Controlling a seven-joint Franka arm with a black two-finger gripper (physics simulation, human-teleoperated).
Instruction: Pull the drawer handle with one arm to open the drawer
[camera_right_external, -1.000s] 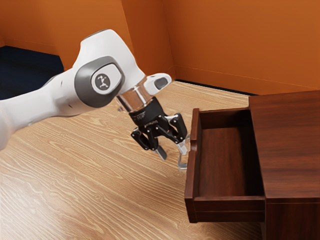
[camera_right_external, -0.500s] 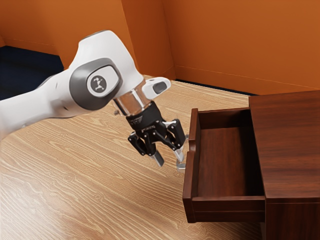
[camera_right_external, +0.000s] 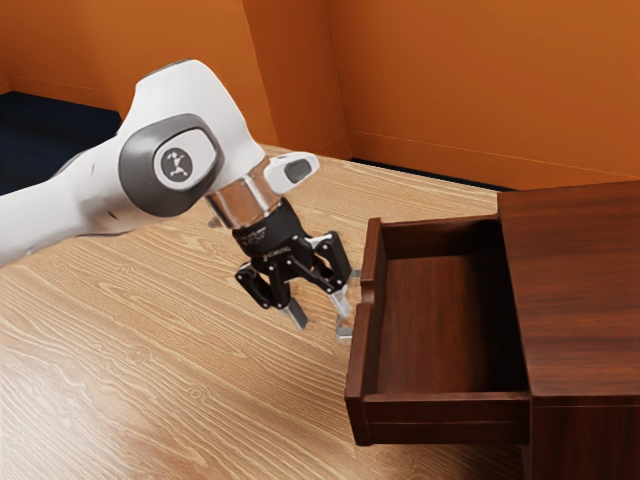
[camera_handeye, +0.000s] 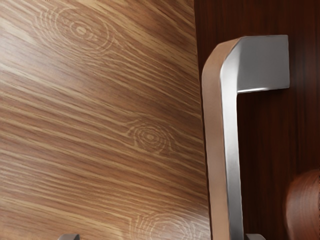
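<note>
Two fingers of the hand (camera_right_external: 321, 322) stand spread, unclenched, with the drawer handle (camera_handeye: 222, 150) between them. In the wrist view the bar lies nearer one finger than the other, so I judge this a hook-pull, not a clamp. Risk 1: the bar could slide out past the fingertips if the pull drifts upward or sideways, since nothing pinches it. Risk 2: a pull off the drawer's axis could skew the drawer (camera_right_external: 362, 330) in its slot and bind it. Risk 3: the drawer looks far out of the cabinet (camera_right_external: 580, 270) already, so a further haul might bring it off its support. Drawer: dark red-brown wood, box empty, projecting from the cabinet toward the exterior view's left, above the pale wood-grain table (camera_right_external: 150, 350). Handle: brushed grey metal, a squared bar with a bent end meeting the front panel.
</note>
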